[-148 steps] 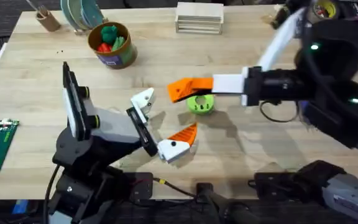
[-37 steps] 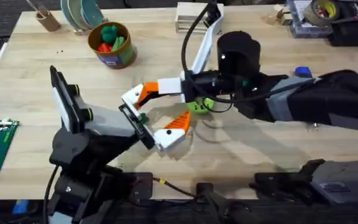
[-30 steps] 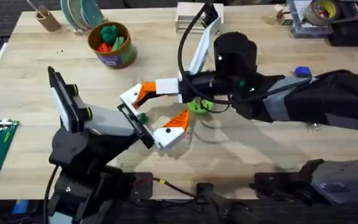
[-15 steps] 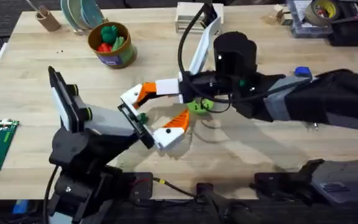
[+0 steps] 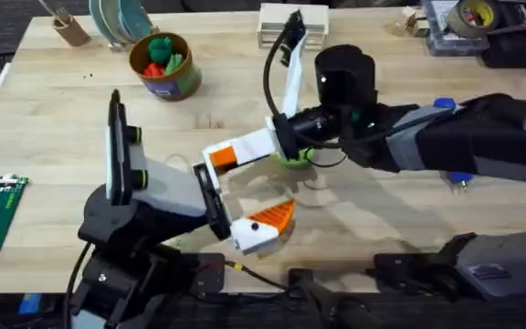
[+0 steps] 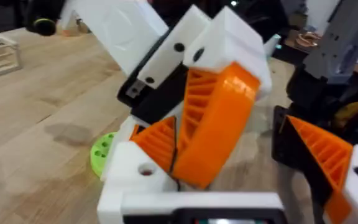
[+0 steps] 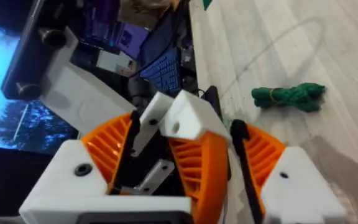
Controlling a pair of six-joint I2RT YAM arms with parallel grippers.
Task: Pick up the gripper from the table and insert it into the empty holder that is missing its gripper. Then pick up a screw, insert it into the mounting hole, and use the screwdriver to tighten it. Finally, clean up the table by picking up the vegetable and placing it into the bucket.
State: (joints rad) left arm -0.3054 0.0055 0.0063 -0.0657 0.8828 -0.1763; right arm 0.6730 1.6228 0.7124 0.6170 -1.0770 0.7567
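stage: seating the small orange plastic wedge gripper (image 5: pixel 223 155) | right tool (image 5: pixel 215 159) open around the wedge, long axis aimed at the left tool's (image 5: pixel 237 196) white angular holder (image 6: pixel 143 175), touching it | left tool spread | dark green toy vegetable (image 7: pixel 288 96) on the counter (image 5: pixel 382 219) beyond

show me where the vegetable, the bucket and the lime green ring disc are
vegetable (image 7: pixel 289 96): right wrist view, middle of its dark green bumpy body.
bucket (image 5: pixel 173 85): overhead view, olive side wall above the blue label.
lime-green ring disc (image 6: pixel 102 152): left wrist view, its exposed outer edge.
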